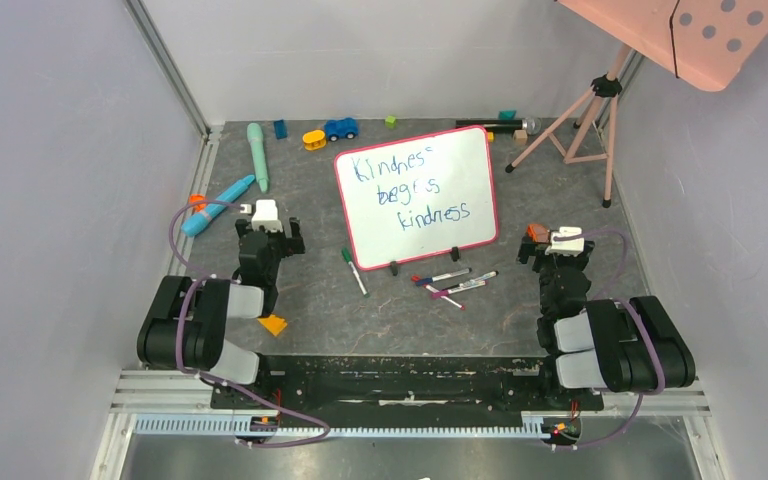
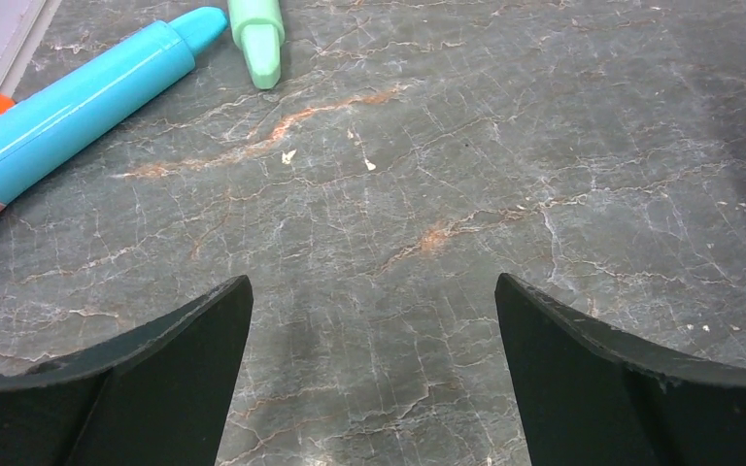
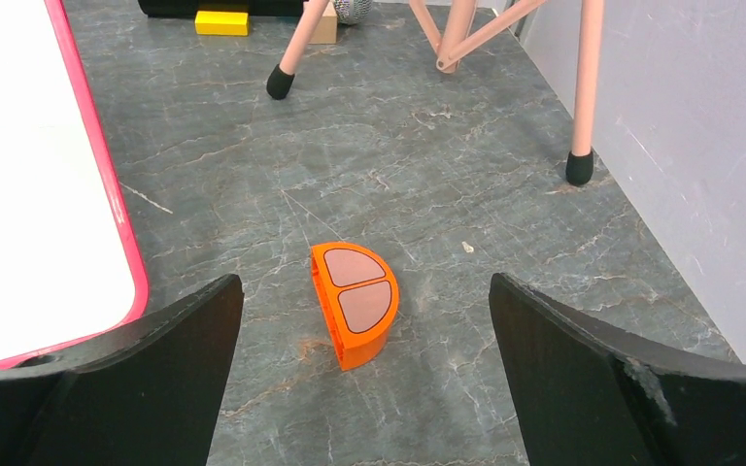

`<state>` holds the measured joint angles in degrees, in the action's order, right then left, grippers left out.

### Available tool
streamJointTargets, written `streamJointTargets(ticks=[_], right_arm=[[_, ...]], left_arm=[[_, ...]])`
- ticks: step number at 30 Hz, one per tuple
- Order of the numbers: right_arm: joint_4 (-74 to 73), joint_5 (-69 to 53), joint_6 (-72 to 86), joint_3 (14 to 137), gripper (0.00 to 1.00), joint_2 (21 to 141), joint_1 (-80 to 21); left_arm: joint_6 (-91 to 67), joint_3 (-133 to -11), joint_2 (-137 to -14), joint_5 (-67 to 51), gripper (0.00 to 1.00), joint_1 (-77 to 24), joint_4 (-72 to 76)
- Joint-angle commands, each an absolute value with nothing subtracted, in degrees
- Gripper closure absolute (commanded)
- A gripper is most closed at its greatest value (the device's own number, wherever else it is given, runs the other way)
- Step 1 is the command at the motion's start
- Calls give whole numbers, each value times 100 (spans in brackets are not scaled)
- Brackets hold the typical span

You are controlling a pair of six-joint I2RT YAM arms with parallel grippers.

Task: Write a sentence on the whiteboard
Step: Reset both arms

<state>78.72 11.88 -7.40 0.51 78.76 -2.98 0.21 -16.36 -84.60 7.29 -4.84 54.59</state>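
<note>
The whiteboard (image 1: 417, 196) with its pink-red frame stands on two black clip feet in the middle of the table. The sentence (image 1: 412, 189) is on it in blue, in three lines reading about "Kindness begets kindness". The board's right edge shows in the right wrist view (image 3: 29, 184). My left gripper (image 1: 264, 215) is open and empty over bare table (image 2: 372, 291), left of the board. My right gripper (image 1: 563, 240) is open and empty, right of the board, above an orange half-round block (image 3: 355, 301). Several markers (image 1: 453, 283) lie in front of the board; a green-capped one (image 1: 354, 270) lies at its lower left.
A blue pen-shaped toy (image 1: 217, 205) and a green one (image 1: 257, 155) lie at the left, also in the left wrist view (image 2: 68, 107). A pink tripod (image 1: 588, 115) stands at back right under a salmon dotted panel (image 1: 705, 35). Small toys line the back. An orange wedge (image 1: 273, 324) lies near the left arm.
</note>
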Motion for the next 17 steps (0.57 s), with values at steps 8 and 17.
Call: streamJointTargets(ticks=[8,17], right_arm=[[8254,1089,-835,-577,2,7866,-277],[8253,1091,-835,-569,2,7867,-281]], left_arm=[[56,-1609,-8444,800,0,-439,5895],[56,-1623,-8444,800,0,-441,5864]])
